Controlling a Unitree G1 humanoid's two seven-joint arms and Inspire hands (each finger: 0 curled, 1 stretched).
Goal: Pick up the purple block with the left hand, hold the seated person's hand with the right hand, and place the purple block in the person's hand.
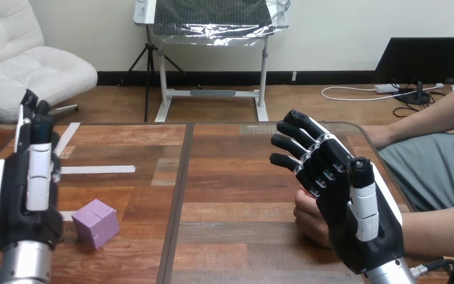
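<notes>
Wooden table (230, 177) with white tape strips (97, 170), wood floor (307, 107) behind, pale wall (337, 35), white padded chair (35, 71) left, foil-covered stand (213, 18) centre, dark monitor (425, 59) right.

The block (96, 222) is pale purple, the wood-grain table (236, 177) brown with white tape strips (97, 170).

Robotics lab: wooden table (236, 154) (white tape marks (97, 170))
</notes>
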